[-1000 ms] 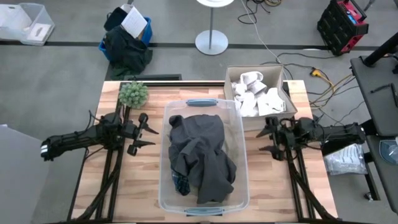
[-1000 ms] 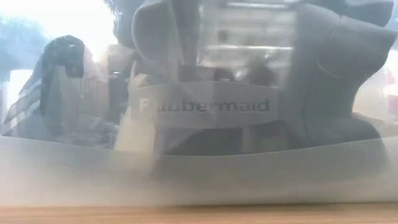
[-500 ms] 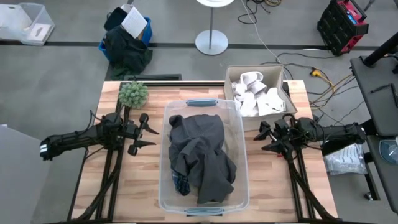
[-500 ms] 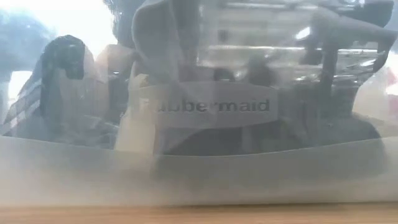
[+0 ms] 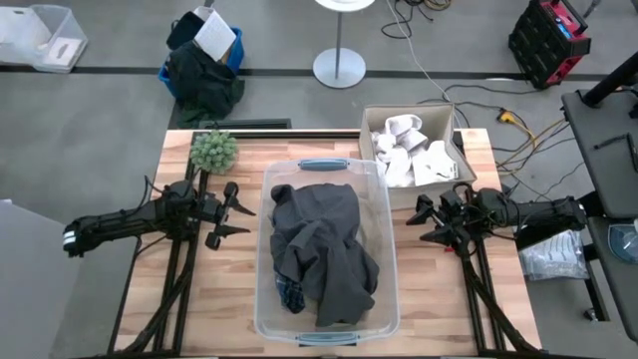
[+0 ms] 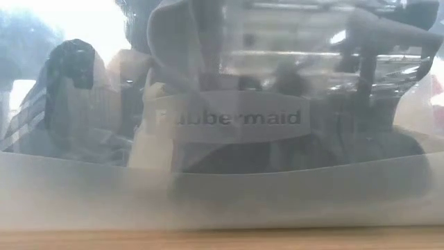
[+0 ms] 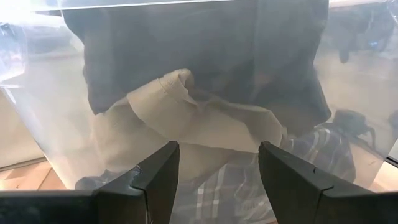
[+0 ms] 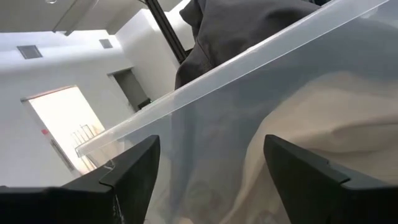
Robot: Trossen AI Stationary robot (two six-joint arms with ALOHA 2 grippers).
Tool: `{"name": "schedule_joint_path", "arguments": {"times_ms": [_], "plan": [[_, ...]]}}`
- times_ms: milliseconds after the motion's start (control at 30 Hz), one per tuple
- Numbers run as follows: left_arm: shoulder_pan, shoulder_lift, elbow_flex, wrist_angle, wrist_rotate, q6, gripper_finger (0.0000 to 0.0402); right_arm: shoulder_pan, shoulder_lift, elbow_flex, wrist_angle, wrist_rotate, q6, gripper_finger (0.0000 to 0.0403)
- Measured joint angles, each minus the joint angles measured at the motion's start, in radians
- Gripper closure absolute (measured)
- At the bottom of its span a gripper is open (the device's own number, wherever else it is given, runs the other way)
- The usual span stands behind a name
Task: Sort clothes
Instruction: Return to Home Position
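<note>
Just beside the clear bin (image 5: 392,271), right gripper (image 5: 423,221) has turned in place, fingers spread, empty. Opposite, left gripper (image 5: 237,211) likewise released; sorting looks finished.

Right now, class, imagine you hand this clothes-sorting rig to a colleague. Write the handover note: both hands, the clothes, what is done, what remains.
Left hand: open, empty, beside the clear bin's left wall.
Right hand: open, empty, by the bin's right wall, next to the brown box.
Clothes: dark grey piece on top in the bin, with the tan piece and plaid shirt under it. White pieces are in the box.
Done: no garment shows loose on the table.
Left: probably only parking both arms.
</note>
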Motion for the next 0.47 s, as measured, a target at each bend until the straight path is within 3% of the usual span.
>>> {"name": "schedule_joint_path", "arguments": {"times_ms": [467], "plan": [[0.000,0.000,0.000,0.000,0.000,0.000,0.0203,0.000,0.000,0.000,0.000,0.000,0.000,0.0144]]}}
